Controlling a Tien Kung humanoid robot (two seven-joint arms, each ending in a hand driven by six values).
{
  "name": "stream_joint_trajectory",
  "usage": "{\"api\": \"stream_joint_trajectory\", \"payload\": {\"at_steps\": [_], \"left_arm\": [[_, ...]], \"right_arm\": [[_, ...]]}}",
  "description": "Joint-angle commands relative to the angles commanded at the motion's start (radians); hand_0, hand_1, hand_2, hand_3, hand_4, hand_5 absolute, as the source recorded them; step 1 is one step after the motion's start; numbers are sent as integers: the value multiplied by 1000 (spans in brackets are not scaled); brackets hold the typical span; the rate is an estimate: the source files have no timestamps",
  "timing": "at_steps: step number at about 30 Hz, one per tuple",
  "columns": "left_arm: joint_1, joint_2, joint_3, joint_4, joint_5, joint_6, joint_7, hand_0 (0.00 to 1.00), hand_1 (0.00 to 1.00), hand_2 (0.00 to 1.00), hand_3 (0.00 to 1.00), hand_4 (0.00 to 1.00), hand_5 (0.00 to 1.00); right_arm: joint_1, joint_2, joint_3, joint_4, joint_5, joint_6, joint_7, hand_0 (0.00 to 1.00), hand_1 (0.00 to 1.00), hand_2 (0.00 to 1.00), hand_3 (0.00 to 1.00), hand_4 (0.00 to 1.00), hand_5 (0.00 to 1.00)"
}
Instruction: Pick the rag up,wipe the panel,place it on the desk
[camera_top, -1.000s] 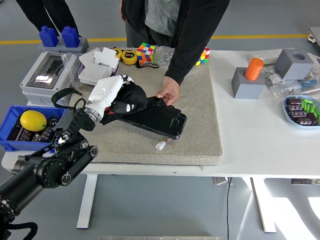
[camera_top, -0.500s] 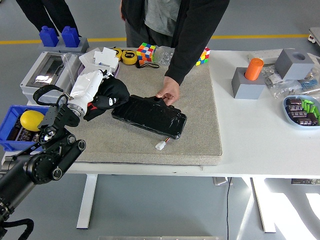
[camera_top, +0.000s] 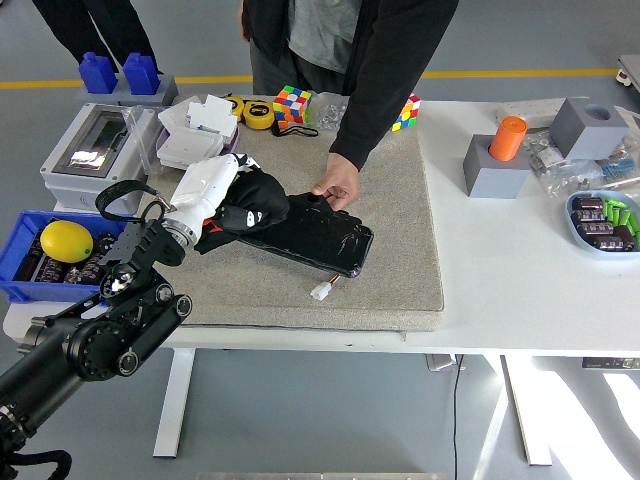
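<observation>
Now left hand (camera_top: 222, 185) closed on rag (camera_top: 250, 203), pressed on panel's (camera_top: 312, 237) left end, on mat (camera_top: 400, 250) on bench (camera_top: 520, 270); person's hand (camera_top: 338, 186) steadies far edge; risk: hard stroke shoves panel, rag bunches, slips

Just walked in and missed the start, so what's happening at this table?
The robot's left hand grips a black rag and presses it on the left end of a black panel, which lies on a grey mat. A person across the table steadies the panel's far edge with one hand. The wiping looks under way; the rag has not been set down on the table. The robot's right arm is out of view.
</observation>
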Motion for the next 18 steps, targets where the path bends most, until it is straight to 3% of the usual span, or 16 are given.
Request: {"api": "stream_joint_trajectory", "payload": {"at_steps": [18], "left_arm": [[-5,-58,221,-67,-46,4,3,235,321,441,558,745,2]], "right_arm": [[0,-1,-4,1,0,1,0,593,604,539,533,907,360]]}}
